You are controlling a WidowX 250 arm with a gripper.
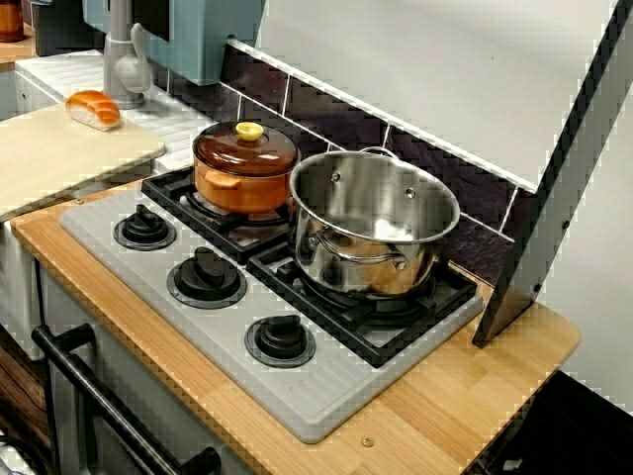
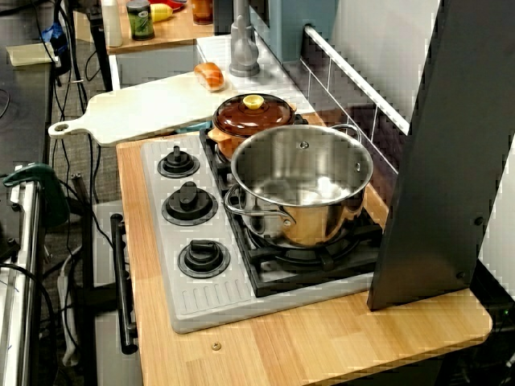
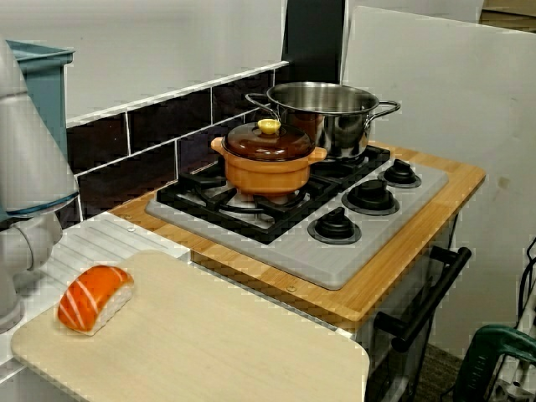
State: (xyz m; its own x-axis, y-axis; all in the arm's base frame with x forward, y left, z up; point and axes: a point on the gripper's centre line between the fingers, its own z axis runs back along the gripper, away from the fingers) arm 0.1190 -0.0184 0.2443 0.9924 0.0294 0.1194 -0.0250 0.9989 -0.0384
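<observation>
No gripper shows in any view; a grey tap stands at the left edge of the low view from the board side. A salmon sushi piece [image 3: 94, 298] [image 1: 94, 108] [image 2: 209, 75] lies on the pale wooden cutting board [image 3: 218, 343] [image 1: 49, 158] [image 2: 137, 112]. An orange pot with a brown lid and yellow knob [image 1: 244, 164] [image 2: 253, 115] [image 3: 270, 157] sits on one burner. Beside it, a large open steel pot [image 1: 373, 223] [image 2: 301, 185] [image 3: 323, 115] stands on the other burner.
The grey stove top [image 1: 178, 317] [image 2: 193, 301] carries three black knobs [image 1: 207, 275] along its front. Dark tiles [image 3: 126, 138] back the wooden counter [image 1: 465, 396]. A dark slanted panel [image 2: 442, 161] stands at the counter's end. A grey tap [image 1: 121, 59] rises behind the board.
</observation>
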